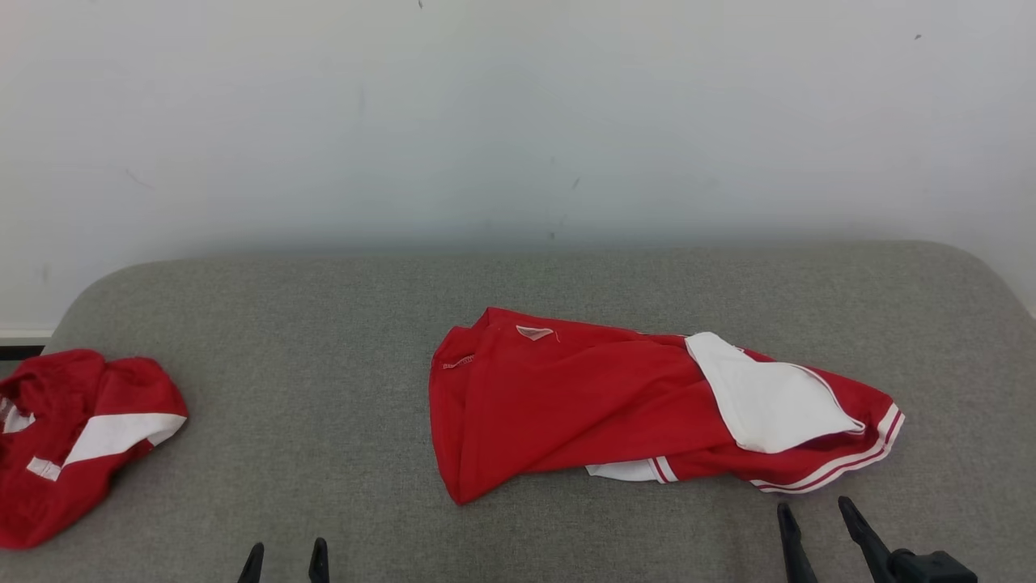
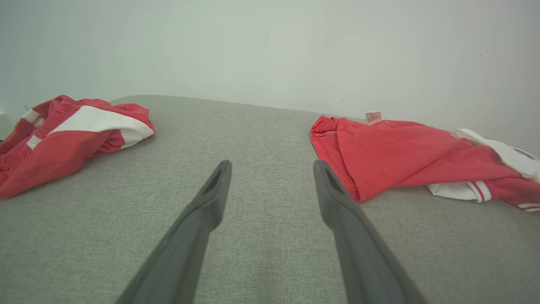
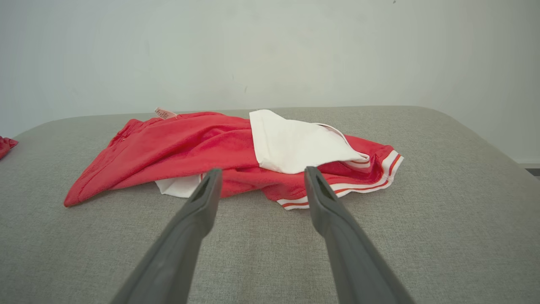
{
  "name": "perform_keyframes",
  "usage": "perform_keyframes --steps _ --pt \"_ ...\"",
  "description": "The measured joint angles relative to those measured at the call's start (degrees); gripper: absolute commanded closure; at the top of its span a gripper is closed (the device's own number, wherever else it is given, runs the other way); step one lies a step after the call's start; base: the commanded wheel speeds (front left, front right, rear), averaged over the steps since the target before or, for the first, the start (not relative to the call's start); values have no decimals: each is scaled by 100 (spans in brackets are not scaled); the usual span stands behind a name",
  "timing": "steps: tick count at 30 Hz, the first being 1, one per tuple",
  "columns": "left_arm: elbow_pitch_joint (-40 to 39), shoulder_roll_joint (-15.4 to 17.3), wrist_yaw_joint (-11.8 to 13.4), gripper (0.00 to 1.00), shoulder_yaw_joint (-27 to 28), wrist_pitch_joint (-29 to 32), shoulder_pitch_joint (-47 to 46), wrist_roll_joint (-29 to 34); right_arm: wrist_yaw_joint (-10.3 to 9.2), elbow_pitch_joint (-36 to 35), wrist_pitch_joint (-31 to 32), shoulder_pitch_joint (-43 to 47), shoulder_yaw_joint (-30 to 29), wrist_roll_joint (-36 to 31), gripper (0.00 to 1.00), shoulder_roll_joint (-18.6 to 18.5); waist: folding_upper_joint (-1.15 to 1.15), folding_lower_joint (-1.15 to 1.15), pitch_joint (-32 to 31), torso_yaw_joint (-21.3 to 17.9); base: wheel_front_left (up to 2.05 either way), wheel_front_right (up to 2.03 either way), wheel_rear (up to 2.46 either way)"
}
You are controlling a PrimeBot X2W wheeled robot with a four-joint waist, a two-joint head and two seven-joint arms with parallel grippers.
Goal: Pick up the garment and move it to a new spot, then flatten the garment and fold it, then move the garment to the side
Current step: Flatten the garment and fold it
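— Where's the garment?

— The red garment [image 1: 583,405] lies rumpled a little right of centre in the head view, on the grey cloth-covered worktop [image 1: 324,364]. A white panel [image 1: 769,397] is folded over its right part. The white-striped hem [image 1: 882,441] runs along its right end, and a small label [image 1: 534,332] sits near its upper edge.

— Is anything holding it?

— No. The right pincer [image 1: 813,504] is at the lower right of the frame, just below the striped hem. Its two dark fingers are spread apart with nothing between them, and there is a gap between them and the cloth. In the right wrist view they point at the garment's near edge.

— And the other one?

— The left pincer [image 1: 288,544] pokes up from the bottom edge, left of centre. It is also spread wide and empty, over bare worktop, near the garment's lower left corner.

— Anything else around?

— A second red garment [image 1: 73,437] with a white band is bunched at the left edge, well apart from the first. A pale wall [image 1: 518,121] takes up the upper part of the frame.
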Motion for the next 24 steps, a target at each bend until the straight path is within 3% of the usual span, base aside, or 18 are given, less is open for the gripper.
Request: perform_keyframes --steps 11,24 --pt "424 1 -1 0 -156 0 -344 -149 0 53 110 -249 67 -19 0 -5 0 0 78 -62 0 0 0" --pt "1934 65 -10 0 -701 982 -2889 -568 0 588 991 -1736 646 -121 0 -375 0 0 559 -375 0 0 0"
